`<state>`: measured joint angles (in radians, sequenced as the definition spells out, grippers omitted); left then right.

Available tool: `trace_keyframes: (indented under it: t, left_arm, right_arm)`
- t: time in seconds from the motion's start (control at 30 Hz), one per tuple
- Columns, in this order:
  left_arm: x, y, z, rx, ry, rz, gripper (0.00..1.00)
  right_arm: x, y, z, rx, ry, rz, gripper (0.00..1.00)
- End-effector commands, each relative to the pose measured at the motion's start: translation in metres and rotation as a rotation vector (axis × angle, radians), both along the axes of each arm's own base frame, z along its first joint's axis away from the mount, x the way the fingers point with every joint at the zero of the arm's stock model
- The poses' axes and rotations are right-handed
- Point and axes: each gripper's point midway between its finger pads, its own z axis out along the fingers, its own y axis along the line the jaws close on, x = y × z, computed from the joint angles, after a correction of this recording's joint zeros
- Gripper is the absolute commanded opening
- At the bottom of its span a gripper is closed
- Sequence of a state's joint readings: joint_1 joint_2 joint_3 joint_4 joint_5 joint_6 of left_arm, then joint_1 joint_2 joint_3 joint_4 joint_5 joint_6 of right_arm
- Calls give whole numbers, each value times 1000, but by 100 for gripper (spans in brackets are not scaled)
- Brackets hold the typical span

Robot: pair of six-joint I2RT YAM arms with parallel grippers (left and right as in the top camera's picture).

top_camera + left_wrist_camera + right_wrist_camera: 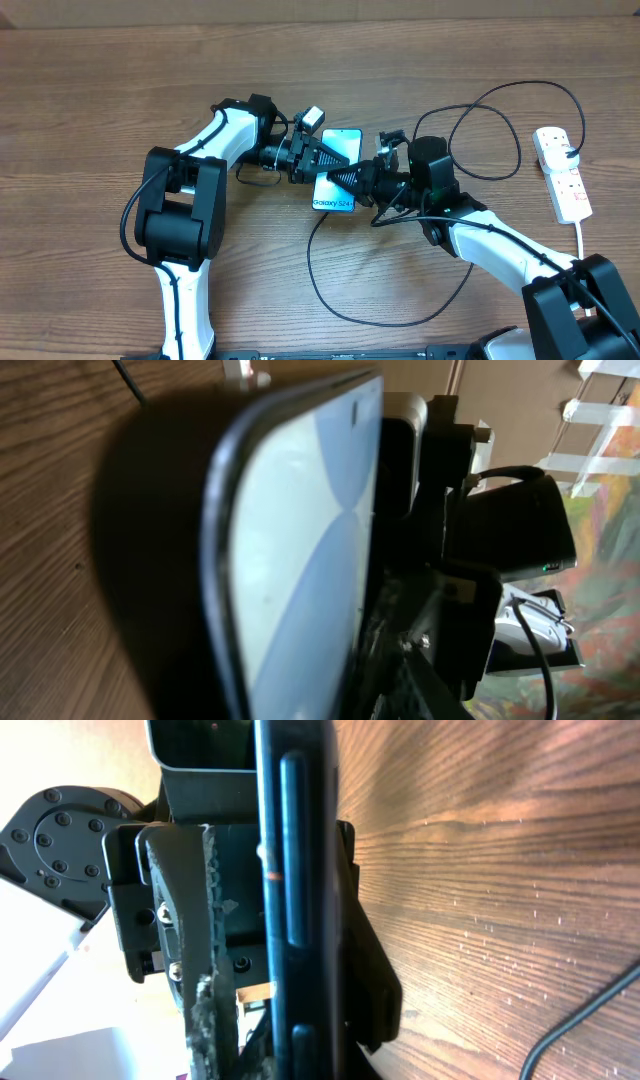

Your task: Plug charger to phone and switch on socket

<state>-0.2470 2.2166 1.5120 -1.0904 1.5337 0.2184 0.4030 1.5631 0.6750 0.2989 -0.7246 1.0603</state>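
Observation:
The phone (333,195), with a blue screen and small dark text at its near short edge, is at the table's middle between both grippers. My left gripper (322,160) is closed on its left long edge. My right gripper (346,178) is closed on its right long edge. The left wrist view shows the blue screen (300,540) close up. The right wrist view shows the phone's dark side edge with buttons (300,870) between my fingers (290,1050). The charger cable (400,318) loops over the table in front and to the right. Its connector tip is hidden. The white socket strip (565,185) lies at the far right.
A black plug (570,153) sits in the socket, and a white cord (583,235) runs from it toward the front edge. A cable loop (490,130) lies between my right arm and the socket. A cable stretch shows in the right wrist view (580,1020).

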Motion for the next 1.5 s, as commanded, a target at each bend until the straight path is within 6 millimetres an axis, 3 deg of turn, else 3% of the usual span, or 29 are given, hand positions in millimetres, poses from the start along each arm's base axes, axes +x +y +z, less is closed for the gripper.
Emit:
trace_keyframes:
  t: [0.0, 0.07, 0.17, 0.33, 0.5, 0.63, 1.03, 1.27, 1.47]
  left_arm:
    - [-9, -14, 7, -4, -63, -45, 4]
    - [-8, -14, 7, -4, -63, -45, 4]
    - [-8, -14, 7, -4, -62, -45, 4]
    - [-8, -13, 7, -4, -62, -43, 4]
    - [-5, -12, 15, -44, -28, -27, 4]
    - [-3, -10, 17, -34, 51, -14, 4]
    - [6, 6, 17, -10, 150, 31, 4]
    - [6, 8, 18, -5, 175, 38, 4]
    - [1, 12, 20, 33, 335, 46, 4]
  right_arm:
    - [-19, 4, -28, -46, 66, 58, 31]
    - [-24, 7, -25, -34, 51, 97, 52]
    - [-27, 8, -23, -30, 28, 128, 72]
    - [-34, 14, -13, 15, -14, 196, 78]
    - [-41, 22, 11, 104, -95, 285, 100]
    - [-37, 18, 23, 147, -133, 303, 100]
    - [-33, -12, 35, 222, -119, 334, 100]
    - [-33, -14, 36, 227, -118, 335, 100]
    - [-22, -25, 34, 218, -118, 287, 100]
